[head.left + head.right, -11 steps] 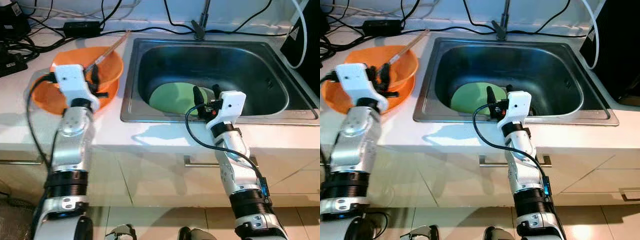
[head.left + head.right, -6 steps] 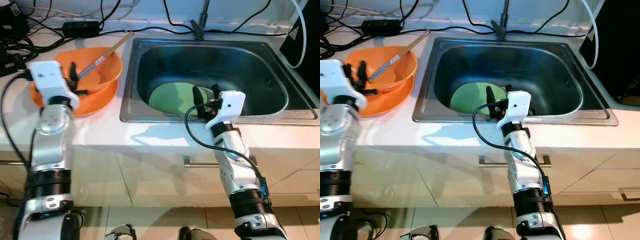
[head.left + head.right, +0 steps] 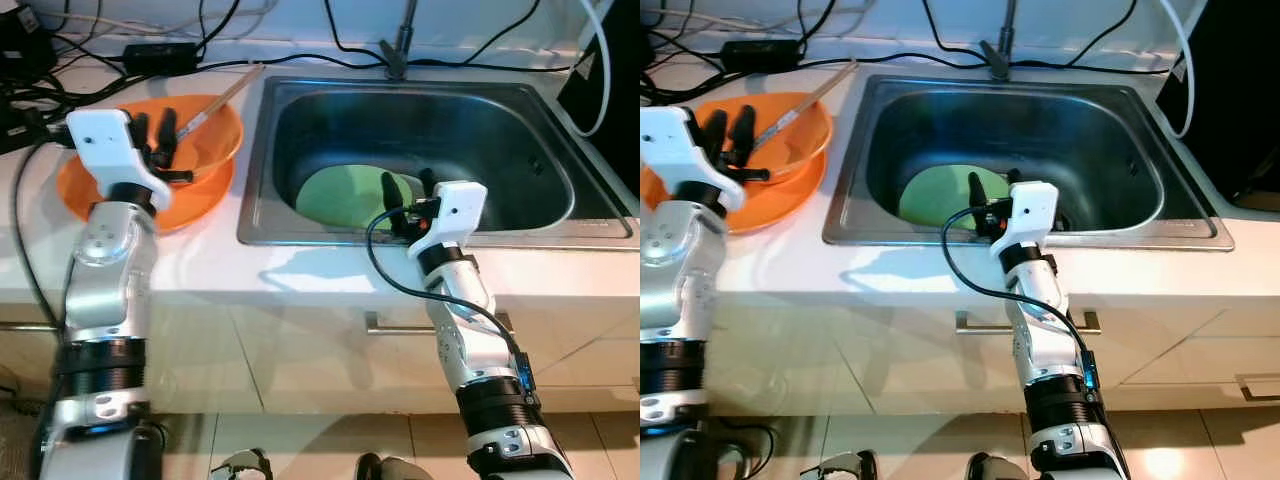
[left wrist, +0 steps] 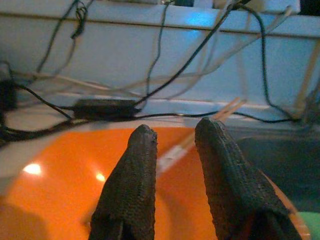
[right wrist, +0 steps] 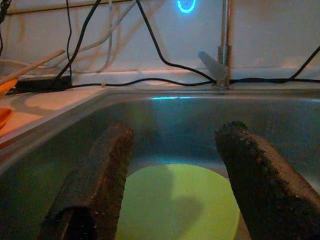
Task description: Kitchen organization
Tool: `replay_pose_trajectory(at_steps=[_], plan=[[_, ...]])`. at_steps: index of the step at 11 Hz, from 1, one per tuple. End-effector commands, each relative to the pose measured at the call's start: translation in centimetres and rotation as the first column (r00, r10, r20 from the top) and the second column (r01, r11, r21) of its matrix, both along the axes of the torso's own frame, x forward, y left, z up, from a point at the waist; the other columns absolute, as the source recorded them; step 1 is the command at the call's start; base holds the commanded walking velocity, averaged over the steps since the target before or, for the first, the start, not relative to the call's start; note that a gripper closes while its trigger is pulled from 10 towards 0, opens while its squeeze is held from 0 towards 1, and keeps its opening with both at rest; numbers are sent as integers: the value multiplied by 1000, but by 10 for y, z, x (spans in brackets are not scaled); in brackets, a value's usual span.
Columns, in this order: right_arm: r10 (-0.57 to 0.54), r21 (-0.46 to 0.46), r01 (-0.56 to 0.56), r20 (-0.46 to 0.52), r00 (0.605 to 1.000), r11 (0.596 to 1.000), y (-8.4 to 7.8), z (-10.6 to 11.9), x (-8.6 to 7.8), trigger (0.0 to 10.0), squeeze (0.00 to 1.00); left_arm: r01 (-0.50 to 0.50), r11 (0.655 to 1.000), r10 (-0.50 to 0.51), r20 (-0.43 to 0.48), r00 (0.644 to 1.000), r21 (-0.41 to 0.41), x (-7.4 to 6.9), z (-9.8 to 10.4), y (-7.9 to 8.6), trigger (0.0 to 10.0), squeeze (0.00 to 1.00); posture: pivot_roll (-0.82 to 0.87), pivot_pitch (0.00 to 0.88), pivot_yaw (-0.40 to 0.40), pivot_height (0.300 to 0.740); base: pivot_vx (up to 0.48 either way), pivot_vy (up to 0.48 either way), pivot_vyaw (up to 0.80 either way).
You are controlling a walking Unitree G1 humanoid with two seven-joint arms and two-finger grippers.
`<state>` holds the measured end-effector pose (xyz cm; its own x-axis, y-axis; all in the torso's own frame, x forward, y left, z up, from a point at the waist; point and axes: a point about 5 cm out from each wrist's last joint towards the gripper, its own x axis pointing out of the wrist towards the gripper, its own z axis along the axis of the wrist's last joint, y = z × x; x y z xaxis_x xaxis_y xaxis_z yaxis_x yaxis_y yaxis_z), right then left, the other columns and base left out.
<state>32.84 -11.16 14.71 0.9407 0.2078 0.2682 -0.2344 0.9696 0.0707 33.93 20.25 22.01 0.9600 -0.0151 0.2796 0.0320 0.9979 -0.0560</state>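
No readable brand or label anywhere; only markings are a white label on the chopsticks and a blue glowing ring [image 5: 186,5] on the back wall in the right wrist view. Count: one steel sink [image 3: 560,225], one green plate [image 3: 345,195], two orange bowls, one pair of wooden chopsticks [image 3: 222,95], one tap [image 3: 398,45], one black power adapter [image 3: 160,53] plus a tangle of black cables [image 3: 40,85] on the white counter [image 3: 250,275]. Containers: sink holds the green plate lying flat on its floor, toward the near-left corner; nothing on the plate. Upper orange bowl [image 3: 222,135] is nested in the lower orange bowl [image 3: 80,195] on the counter just left of the sink; chopsticks lean in the upper bowl, tips inside, far ends sticking out over the rim toward the sink's back-left corner. Left gripper [image 3: 157,128] sits over the upper bowl's near-left side, fingers slightly spread with a narrow gap, nothing between them; chopsticks lie just beyond the fingertips [image 4: 142,137] in the left wrist view, cannot tell if touching. Right gripper [image 3: 405,190] is at the sink's front rim, reaching in above the near edge of the plate, fingers [image 5: 107,165] wide apart, empty, plate visible between them in the right wrist view. Cabinet handle [image 3: 400,322] below the counter front.
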Motion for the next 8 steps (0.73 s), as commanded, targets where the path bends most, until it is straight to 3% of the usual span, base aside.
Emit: replay_pose_trajectory(at_steps=[1,4,8], plan=[[1,-3,-1,-69,998,1000,0,-15,-2,10000,0,54,999,-54,-2,999,5,-1,2,-17,10000,0,93,102,-7,740,0,0,0],[-3,-4,3,-70,998,1000,-1,-16,-3,10000,0,128,989,-132,-60,989,-69,-6,-15,-36,10000,0,90,99,-2,740,0,0,0],[1,-1,-1,-71,997,1000,0,-18,-4,10000,0,75,995,-82,-114,990,-63,-16,-27,-29,10000,0,95,83,4,740,0,0,0]])
